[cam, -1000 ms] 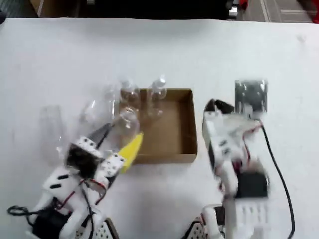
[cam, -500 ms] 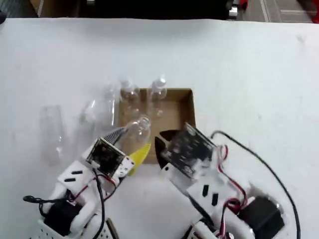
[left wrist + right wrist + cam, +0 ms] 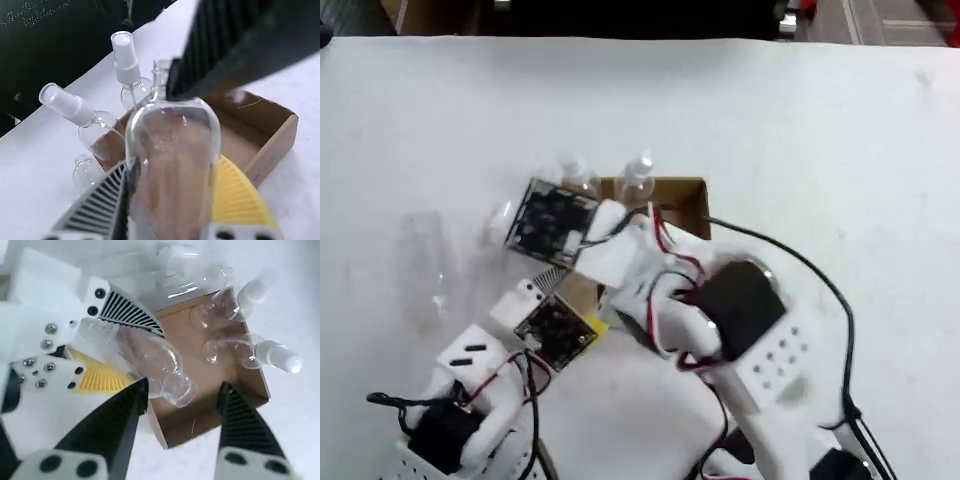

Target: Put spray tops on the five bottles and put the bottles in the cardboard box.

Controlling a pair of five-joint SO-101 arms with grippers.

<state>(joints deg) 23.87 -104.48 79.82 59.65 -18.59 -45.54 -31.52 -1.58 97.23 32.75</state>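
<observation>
Bottle (image 3: 172, 165) in L claw (image 3: 170, 207), near box (image 3: 272, 142)

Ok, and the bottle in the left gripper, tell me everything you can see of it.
The bottle is clear, plastic by the look, with a rounded body narrowing to a short neck. Its mouth is open, with no spray top on it. The left gripper clamps its body between a striped finger and a yellow one, neck pointing outward, over an edge of the cardboard box. The right gripper is open with its black fingers either side of the neck, not visibly touching it.
</observation>
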